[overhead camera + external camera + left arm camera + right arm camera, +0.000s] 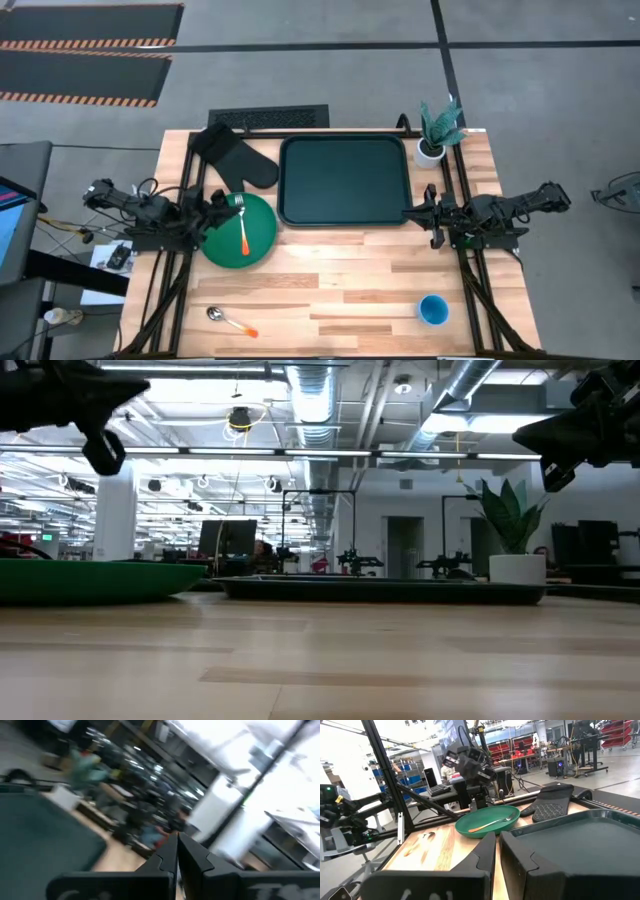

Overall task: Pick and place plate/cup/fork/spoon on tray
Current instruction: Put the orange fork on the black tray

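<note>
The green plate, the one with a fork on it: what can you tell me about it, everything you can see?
The plate is round, flat and plain green, with a low raised rim; it looks like plastic. It sits level on the wooden table, left of the dark tray and just in front of the black oven mitt. The orange-handled fork lies inside it, tines toward the mitt. The left gripper is over its left edge; they do not touch.

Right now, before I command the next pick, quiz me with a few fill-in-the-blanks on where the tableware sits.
1. The fork lies on the ____.
2. The tray holds ____ tableware.
3. The blue cup stands on the table nearer the ____ gripper.
4. Beside the plate, the left gripper has its jaws ____.

Missing words: plate; no; right; shut
</note>
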`<state>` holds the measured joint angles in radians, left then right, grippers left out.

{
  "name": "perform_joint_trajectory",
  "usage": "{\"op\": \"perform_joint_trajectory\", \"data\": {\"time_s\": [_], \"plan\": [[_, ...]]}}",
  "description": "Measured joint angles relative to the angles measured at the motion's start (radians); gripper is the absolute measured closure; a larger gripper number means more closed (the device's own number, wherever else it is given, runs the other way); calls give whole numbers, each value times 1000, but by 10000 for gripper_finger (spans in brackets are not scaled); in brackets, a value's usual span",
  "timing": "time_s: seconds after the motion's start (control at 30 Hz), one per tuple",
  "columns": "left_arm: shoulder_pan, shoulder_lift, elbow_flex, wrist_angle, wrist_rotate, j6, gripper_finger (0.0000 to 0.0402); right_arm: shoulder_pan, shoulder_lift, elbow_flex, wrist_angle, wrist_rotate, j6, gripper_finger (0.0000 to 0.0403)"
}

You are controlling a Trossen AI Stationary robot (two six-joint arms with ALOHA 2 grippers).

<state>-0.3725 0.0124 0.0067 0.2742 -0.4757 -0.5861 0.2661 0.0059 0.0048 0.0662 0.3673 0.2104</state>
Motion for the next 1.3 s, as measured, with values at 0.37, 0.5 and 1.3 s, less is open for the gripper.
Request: {"op": "perform_joint_trajectory", "data": {"time_s": [0.37,0.5,1.3], "plan": [[0,0,0,-56,-244,15,401,-7,0,0,24,2,16,351],[0,0,0,-91,-252,2,402,-5,0,0,98,4,223,351],[2,1,13,174,-436,-155,359,-20,0,27,179,59,316,351]]}}
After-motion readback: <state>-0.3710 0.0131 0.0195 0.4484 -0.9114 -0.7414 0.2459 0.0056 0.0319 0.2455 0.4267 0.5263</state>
